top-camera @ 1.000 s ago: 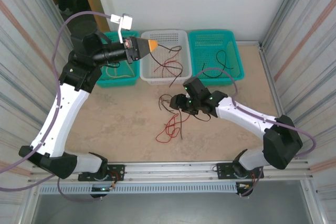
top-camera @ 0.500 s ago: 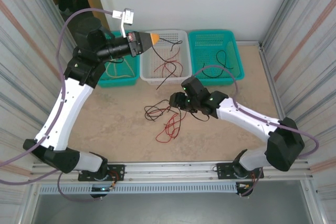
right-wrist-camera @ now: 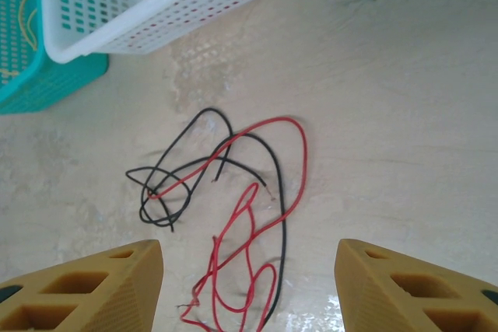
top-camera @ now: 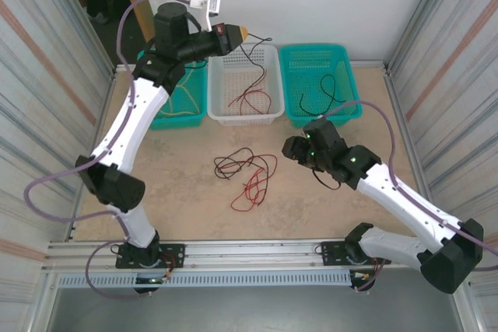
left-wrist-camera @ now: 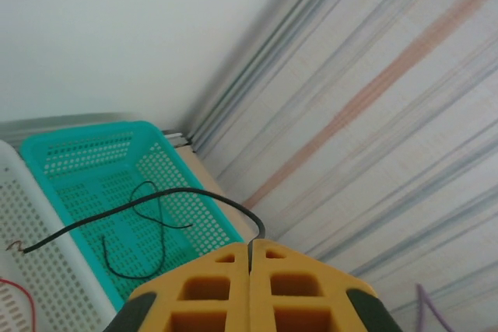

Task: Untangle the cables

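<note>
Pinching a black cable (left-wrist-camera: 156,200), the left gripper (top-camera: 242,33) has been moved toward 12 o'clock and the spread-jawed right gripper (top-camera: 292,148) withdrawn to 3 o'clock of the tangle (top-camera: 247,177); one strand is judged freed.

The left basket (top-camera: 191,118), middle basket (top-camera: 241,118) and right basket (top-camera: 303,118) stand in one row at the far edge of the bench (top-camera: 171,176); tangled cables (top-camera: 253,184) lie before the middle one.

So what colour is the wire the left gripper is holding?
Black. The wire is pinched in the left gripper, clearest in the left wrist view.
</note>
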`<state>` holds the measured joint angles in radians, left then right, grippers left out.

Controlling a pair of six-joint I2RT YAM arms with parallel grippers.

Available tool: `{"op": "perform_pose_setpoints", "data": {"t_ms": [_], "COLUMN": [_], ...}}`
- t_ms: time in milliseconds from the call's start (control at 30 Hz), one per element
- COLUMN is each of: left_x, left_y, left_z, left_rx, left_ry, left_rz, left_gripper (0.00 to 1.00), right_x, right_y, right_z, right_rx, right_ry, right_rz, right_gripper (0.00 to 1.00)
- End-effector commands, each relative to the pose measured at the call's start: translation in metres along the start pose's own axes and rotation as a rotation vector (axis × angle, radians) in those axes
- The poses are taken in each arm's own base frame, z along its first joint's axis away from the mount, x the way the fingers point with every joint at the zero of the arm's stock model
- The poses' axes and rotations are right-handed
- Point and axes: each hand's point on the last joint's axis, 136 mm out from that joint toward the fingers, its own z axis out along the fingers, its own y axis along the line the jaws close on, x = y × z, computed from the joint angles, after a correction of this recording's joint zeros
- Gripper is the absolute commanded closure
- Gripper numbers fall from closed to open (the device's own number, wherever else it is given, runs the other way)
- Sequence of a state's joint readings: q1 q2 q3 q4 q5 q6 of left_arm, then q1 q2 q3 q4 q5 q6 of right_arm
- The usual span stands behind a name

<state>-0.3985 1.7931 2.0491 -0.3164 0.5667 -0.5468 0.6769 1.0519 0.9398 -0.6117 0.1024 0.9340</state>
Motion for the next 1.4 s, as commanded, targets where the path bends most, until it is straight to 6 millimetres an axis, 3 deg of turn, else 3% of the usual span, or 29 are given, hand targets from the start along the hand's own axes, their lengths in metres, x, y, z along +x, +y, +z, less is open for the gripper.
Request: {"op": "perform_pose_setpoints", "data": {"t_ms": [0, 133, 300, 500, 700, 867, 1067, 1100, 1167, 1200, 1233, 1300, 1367], "left_x": [-0.010, 0.000, 0.001, -0.006, -0.029, -0.009, 0.040, 0.052, 0.080, 0.094, 0.104, 0.120, 0.122], "left_y": [0.022, 0.046, 0.047, 0.024, -0.006, -0.021, 0.008, 0.012, 0.014, 0.014, 0.015, 0.016, 0.017], "left_z": [0.010, 0.024, 0.026, 0.056, 0.082, 0.122, 0.166, 0.173, 0.186, 0.191, 0.193, 0.192, 0.183], "left_rx": [-0.065, -0.093, -0.076, 0.137, 0.328, 0.326, 0.234, 0.217, 0.227, 0.232, 0.237, 0.209, 0.157], "left_ry": [-0.021, 0.011, 0.001, -0.026, -0.145, -0.083, -0.013, 0.015, 0.081, 0.118, 0.144, 0.180, 0.177], "left_rz": [0.032, -0.001, -0.015, -0.150, -0.293, -0.278, -0.309, -0.297, -0.282, -0.278, -0.271, -0.242, -0.198], "left_gripper": [1.00, 1.00, 1.00, 1.00, 1.00, 1.00, 1.00, 0.92, 0.50, 0.22, 0.03, 0.01, 0.01], "right_x": [0.001, -0.001, -0.008, -0.019, -0.018, -0.012, -0.013, -0.012, -0.012, -0.013, -0.013, -0.013, -0.012], "right_y": [-0.022, -0.028, -0.034, -0.042, -0.058, -0.070, -0.079, -0.081, -0.081, -0.081, -0.082, -0.082, -0.082], "right_z": [-0.006, -0.010, -0.019, -0.035, -0.046, -0.048, -0.054, -0.054, -0.054, -0.056, -0.056, -0.058, -0.058], "right_rx": [0.073, 0.084, 0.092, 0.106, 0.128, 0.142, 0.143, 0.142, 0.126, 0.122, 0.122, 0.122, 0.118], "right_ry": [-0.014, -0.026, -0.049, -0.097, -0.138, -0.140, -0.160, -0.155, -0.143, -0.140, -0.138, -0.134, -0.129], "right_rz": [0.014, 0.020, 0.025, 0.034, 0.063, 0.079, 0.098, 0.105, 0.117, 0.118, 0.116, 0.110, 0.110], "right_gripper": [0.40, 0.40, 0.40, 0.40, 0.39, 0.40, 0.39, 0.39, 0.39, 0.39, 0.39, 0.38, 0.38]}}
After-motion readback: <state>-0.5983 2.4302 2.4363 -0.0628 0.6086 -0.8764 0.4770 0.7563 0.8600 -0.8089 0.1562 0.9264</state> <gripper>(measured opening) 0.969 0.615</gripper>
